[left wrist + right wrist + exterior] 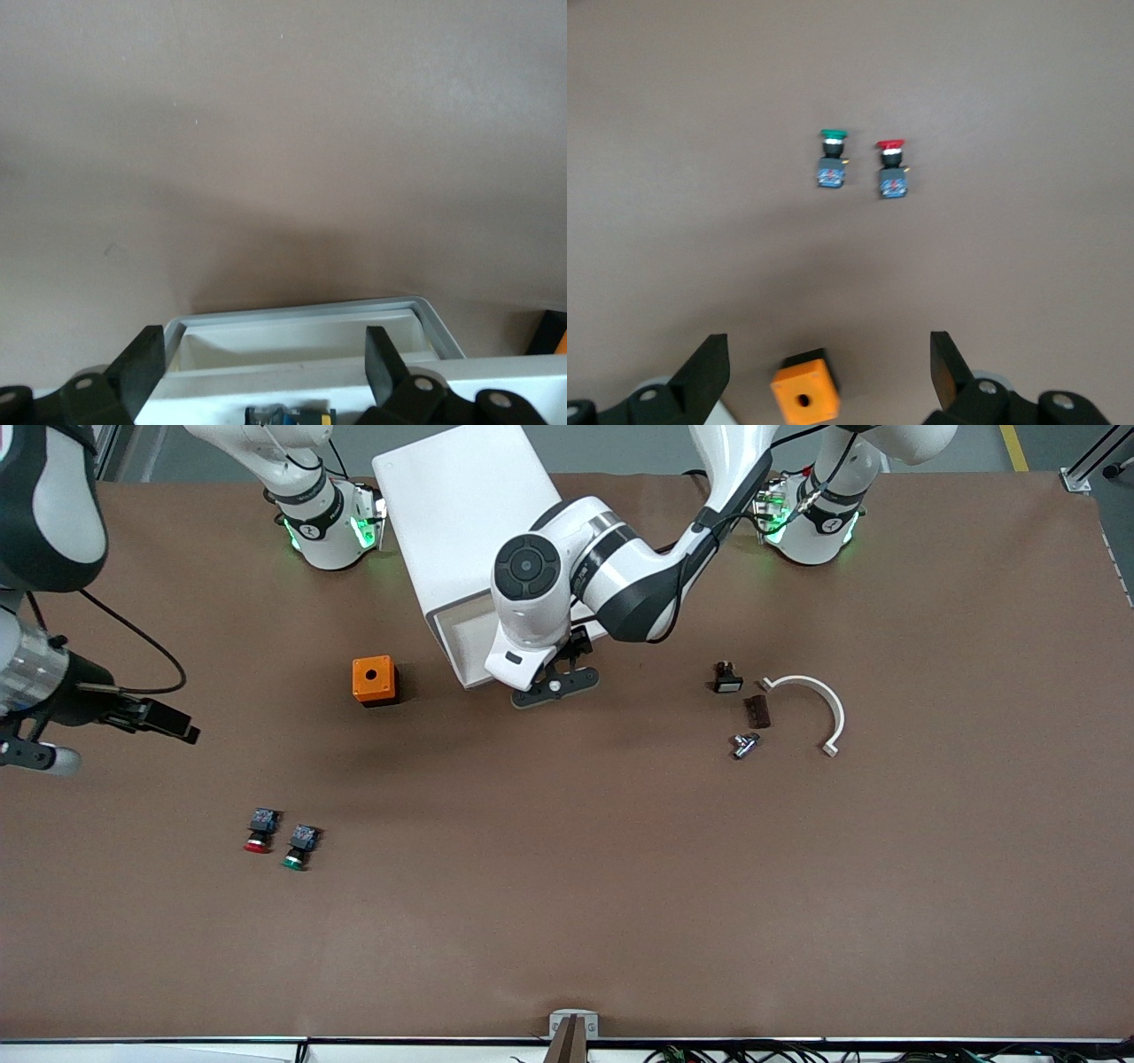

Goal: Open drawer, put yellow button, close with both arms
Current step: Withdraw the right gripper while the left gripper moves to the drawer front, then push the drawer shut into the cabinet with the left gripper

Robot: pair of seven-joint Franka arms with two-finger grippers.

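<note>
Drop-off stage, by all appearances: drawer [465, 642] pulled out of the white cabinet [461, 505], left gripper [266, 354] poised just over its front rim, fingers spread wide and holding nothing. Inside the drawer, right under that gripper, a bluish block with a yellowish trace, probably the yellow button [288, 414], cut off by the edge of the left wrist view, cap unseen. Next, likely: lifting clear, then pushing the drawer front home squarely with both arms. Right gripper [827, 345] moving, likewise open and empty, in the air over the table [567, 921] toward the right arm's end. Orange box [374, 680] beside the cabinet; red button [258, 841] and green button [297, 856] side by side nearer the front camera. Most of the drawer's inside hidden in the front view by the left arm's wrist.
</note>
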